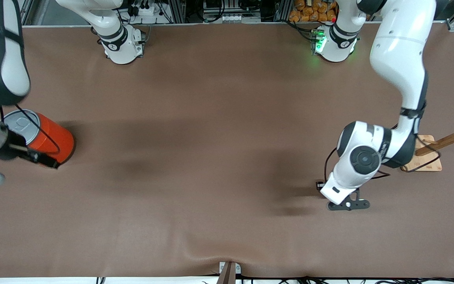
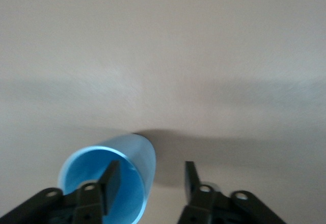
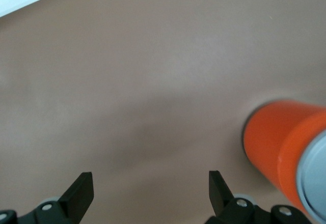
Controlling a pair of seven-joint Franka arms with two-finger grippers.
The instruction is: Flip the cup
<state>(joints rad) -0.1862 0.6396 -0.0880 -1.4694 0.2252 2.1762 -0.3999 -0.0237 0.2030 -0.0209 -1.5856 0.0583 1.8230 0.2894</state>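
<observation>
The light-blue cup (image 2: pixel 145 155) shows only in the left wrist view, with its darker blue mouth turned toward the camera. It rests on the brown table (image 2: pixel 163 56). My left gripper (image 2: pixel 150 178) is open, with one finger (image 2: pixel 110 179) above the cup and the other outside the wall, apart from it. In the front view the left gripper (image 1: pixel 347 205) is low over the table toward the left arm's end and hides the cup. My right gripper (image 3: pixel 150 188) is open and empty beside the orange can (image 3: pixel 277 137), toward the right arm's end (image 1: pixel 40 157).
The orange can (image 1: pixel 51 140) with a grey pull-tab lid stands upright close to the right gripper. A wooden mug stand (image 1: pixel 428 157) sits at the left arm's end of the table, beside the left arm's elbow.
</observation>
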